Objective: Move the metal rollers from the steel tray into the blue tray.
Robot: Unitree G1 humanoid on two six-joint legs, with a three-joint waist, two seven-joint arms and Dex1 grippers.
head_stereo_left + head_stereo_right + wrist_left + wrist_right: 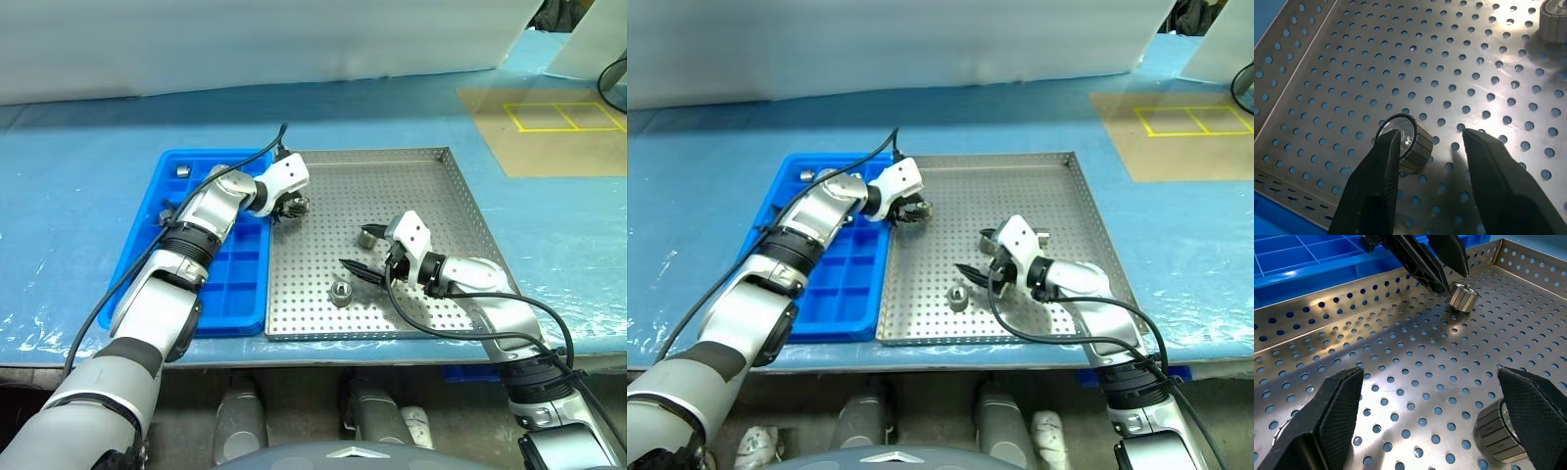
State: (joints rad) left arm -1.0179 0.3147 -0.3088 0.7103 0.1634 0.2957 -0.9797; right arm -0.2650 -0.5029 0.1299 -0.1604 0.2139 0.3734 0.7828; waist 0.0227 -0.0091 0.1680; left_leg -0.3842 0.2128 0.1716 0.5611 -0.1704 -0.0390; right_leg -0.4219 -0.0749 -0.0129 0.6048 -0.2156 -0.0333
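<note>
- At far left we see the blue tray (220, 284) lying flat on the blue counter (78, 196), its long side flush against the left rim of the steel tray (431, 176).
- One of the metal rollers, a roller (182, 170), sits in a compartment at the far left corner of the blue tray; we cannot tell whether other compartments hold any.
- The left end effector (290, 208) reaches over the seam between the two trays and hangs above the far-left region of the steel tray's perforated floor.
- In the left wrist view we find its fingers (1376, 186) parted, with a second roller (1406, 142) lying on its side on the floor just beside one fingertip; that fingertip overlaps the roller's edge, the other stands clear of it, and the roller is released rather than clamped.
- A third roller (341, 292) rests upright near the front edge of the steel tray, between the two arms.
- The right end effector (364, 251) hovers low over the steel tray's middle, jaws spread wide and grasping nothing.
- In the right wrist view a fourth roller (1496, 431) lies on the floor just beside the inner face of one finger (1537, 406).
</note>
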